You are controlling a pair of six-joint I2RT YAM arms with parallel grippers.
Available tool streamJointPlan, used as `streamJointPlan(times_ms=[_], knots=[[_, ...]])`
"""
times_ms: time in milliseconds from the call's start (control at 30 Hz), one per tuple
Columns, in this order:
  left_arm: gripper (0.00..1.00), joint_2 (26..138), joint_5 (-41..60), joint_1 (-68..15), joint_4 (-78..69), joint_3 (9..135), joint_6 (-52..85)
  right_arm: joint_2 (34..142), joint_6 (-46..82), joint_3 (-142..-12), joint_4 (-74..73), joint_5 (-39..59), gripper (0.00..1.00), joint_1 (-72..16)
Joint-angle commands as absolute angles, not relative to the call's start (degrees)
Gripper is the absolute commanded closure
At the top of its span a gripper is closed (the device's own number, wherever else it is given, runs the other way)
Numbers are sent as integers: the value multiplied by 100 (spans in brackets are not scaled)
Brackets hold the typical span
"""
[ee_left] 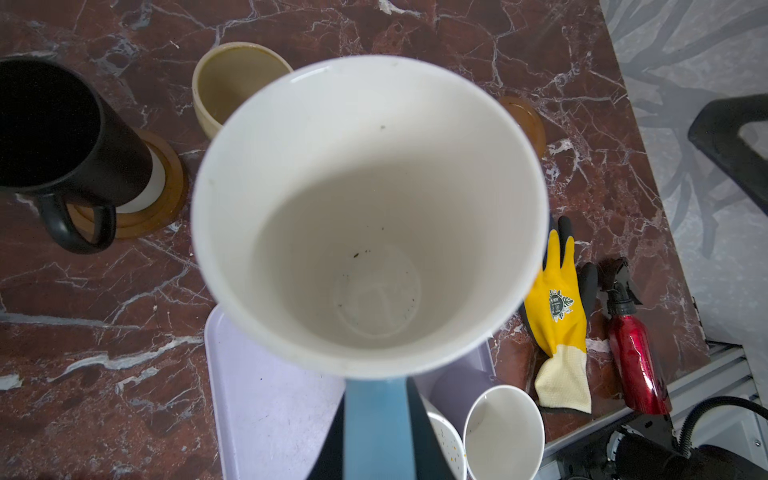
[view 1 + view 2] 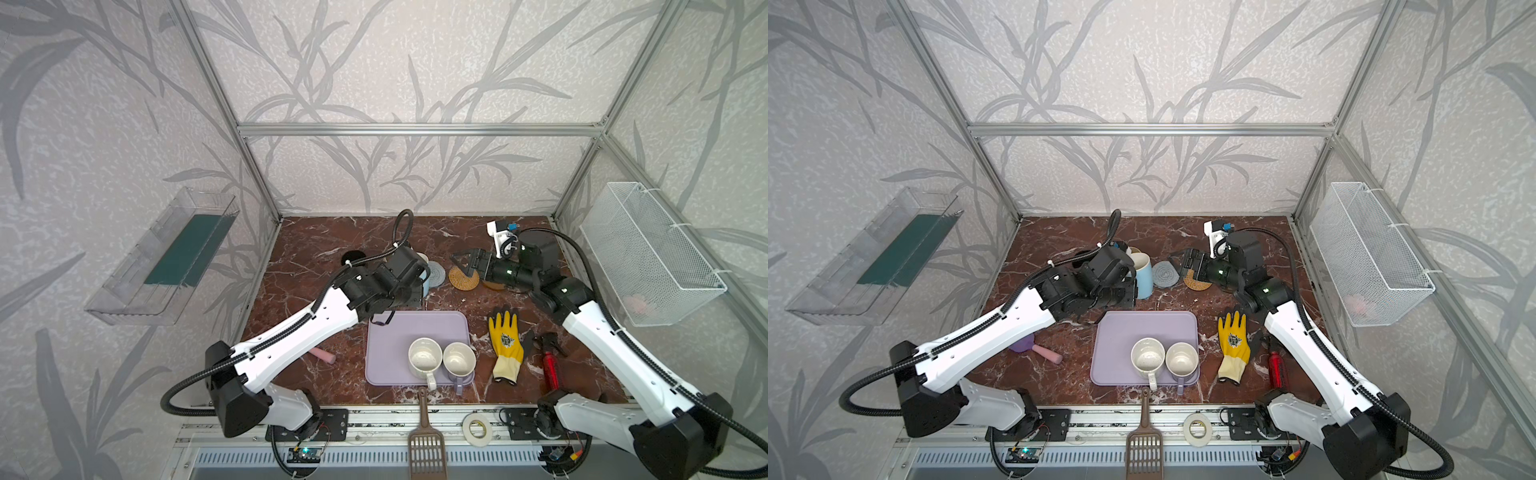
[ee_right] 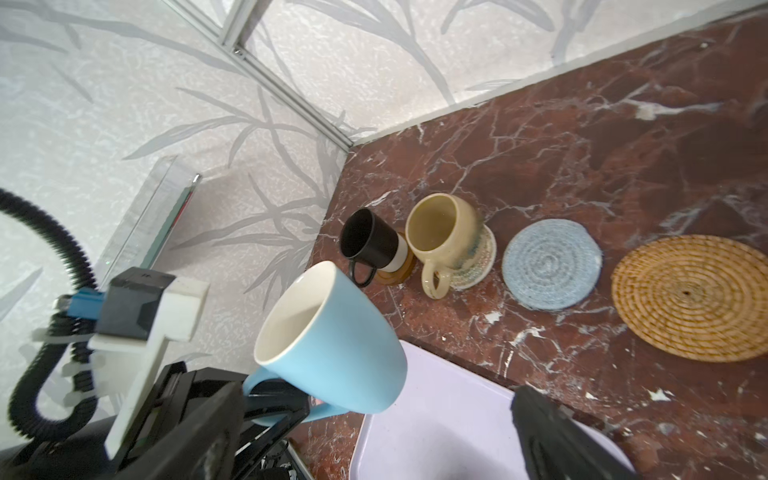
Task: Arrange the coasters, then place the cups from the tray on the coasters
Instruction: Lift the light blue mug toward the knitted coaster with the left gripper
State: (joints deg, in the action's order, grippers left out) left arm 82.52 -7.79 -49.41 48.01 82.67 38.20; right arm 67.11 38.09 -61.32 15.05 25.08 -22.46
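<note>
Light blue mug (image 3: 332, 345): gripped by handle in my left gripper (image 3: 278, 401), off table (image 3: 582, 145), tilted, over tray's (image 2: 386, 332) far corner, short of grey-blue coaster (image 3: 552, 264). My right gripper (image 2: 462, 266) spread wide, empty, near rattan coaster (image 3: 692, 297). Black mug (image 3: 368, 241) on amber coaster (image 3: 395, 275), beige mug (image 3: 440, 237) on cream woven coaster (image 3: 478, 266). Cream-white mug (image 2: 424, 358), lavender mug (image 2: 459, 360) on tray.

Grey leaf-patterned wallpaper (image 2: 374, 62), aluminium frame (image 2: 415, 129), red-brown marble tabletop (image 2: 307, 249), white wire basket (image 2: 648, 253)
</note>
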Motion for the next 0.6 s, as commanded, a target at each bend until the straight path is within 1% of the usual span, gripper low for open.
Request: streamJointPlan(times_ms=[0,100,200,300,433,567], knots=[[100,8508,-874,-4782,4497,8754,3657,6961,3943,-6245,1873,2662,1,-2064],[100,8879,-734,-4648,4303,8945,3634,7031,4023,-6101,1695,2586,1,-2028],[100,9357,-923,-4595,4266,9287,3590,6916,4090,-5924,1708,2422,1,-2021],[100,9664,-1022,-4554,3760,9335,3723,6715,4248,-5579,1461,2422,1,-2021],[100,10290,-1612,-4566,3748,9753,3700,6560,4156,-5377,1505,2198,1,-2013],[100,10704,-1996,-4564,3390,9805,3613,6353,4087,-5199,1488,1884,1,-1962]])
